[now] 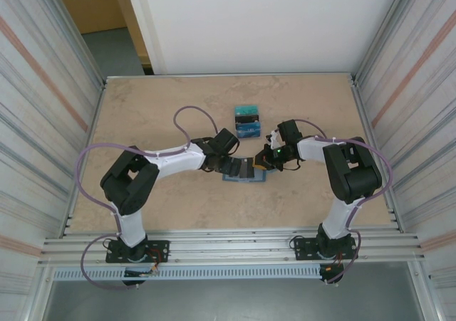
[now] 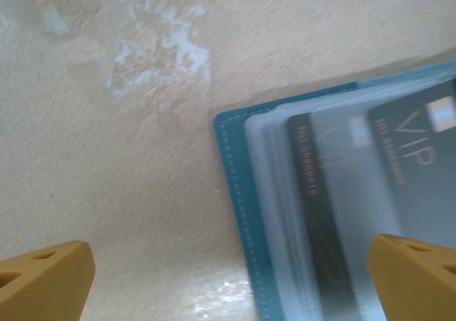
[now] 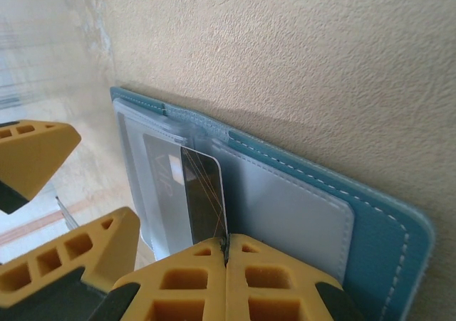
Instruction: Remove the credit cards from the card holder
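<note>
The card holder (image 1: 246,171) lies open on the table between my two grippers, teal outside (image 3: 385,228) and pale grey-blue inside. My right gripper (image 3: 226,248) is shut on the near edge of a black credit card (image 3: 203,189) with thin gold lines, which sticks up out of the middle pockets. My left gripper (image 2: 231,282) hangs open over the holder's left edge (image 2: 239,193), one finger (image 2: 46,278) over bare table and the other over the pockets. A dark VIP card (image 2: 417,168) and another dark card (image 2: 313,186) sit in clear pockets. Three more credit cards, teal (image 1: 246,110), black and blue (image 1: 249,129), lie on the table behind.
The table is beige stone-patterned (image 1: 157,107), walled by ribbed metal panels on the left (image 1: 43,122) and right (image 1: 413,100). Both arms reach in to the centre, and the left gripper's yellow fingers (image 3: 32,157) show close beside the right gripper.
</note>
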### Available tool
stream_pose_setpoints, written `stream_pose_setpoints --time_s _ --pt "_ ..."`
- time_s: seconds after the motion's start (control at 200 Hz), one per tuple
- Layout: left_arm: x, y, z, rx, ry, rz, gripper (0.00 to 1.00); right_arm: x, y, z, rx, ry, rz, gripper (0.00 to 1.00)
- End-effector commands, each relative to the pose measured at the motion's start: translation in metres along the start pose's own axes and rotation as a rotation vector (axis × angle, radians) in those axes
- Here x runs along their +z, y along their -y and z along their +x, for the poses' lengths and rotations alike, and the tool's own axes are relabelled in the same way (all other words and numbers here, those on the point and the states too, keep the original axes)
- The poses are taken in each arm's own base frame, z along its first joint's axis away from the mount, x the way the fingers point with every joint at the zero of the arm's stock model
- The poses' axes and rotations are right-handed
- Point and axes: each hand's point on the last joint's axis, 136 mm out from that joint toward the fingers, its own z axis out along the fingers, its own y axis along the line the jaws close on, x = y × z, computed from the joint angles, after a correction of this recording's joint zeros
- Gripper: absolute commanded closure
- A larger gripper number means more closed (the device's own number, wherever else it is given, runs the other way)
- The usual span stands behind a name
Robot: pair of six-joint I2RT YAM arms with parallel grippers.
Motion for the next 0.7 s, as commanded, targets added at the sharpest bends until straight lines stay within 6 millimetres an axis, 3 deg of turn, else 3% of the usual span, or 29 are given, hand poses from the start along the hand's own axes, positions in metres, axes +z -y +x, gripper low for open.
stream_pose_setpoints --time_s 0.0,0.17,0.491,0.697 --pt "-0.013 0.007 -0.014 0.027 0.036 0.000 0.01 -0.005 -0.002 0.000 -0.007 0.014 -0.006 1.00" --pt "-0.003 0.012 -0.012 0.035 0.018 0.007 0.01 -0.006 -0.002 0.000 -0.008 0.016 -0.005 1.00" --pt "0.011 0.003 0.006 0.042 -0.048 -0.040 0.01 -0.005 -0.002 0.001 0.000 0.020 -0.022 1.00" --pt "0.015 0.001 0.014 0.044 -0.073 -0.045 0.01 -0.003 -0.003 0.001 0.007 0.022 -0.035 0.87"
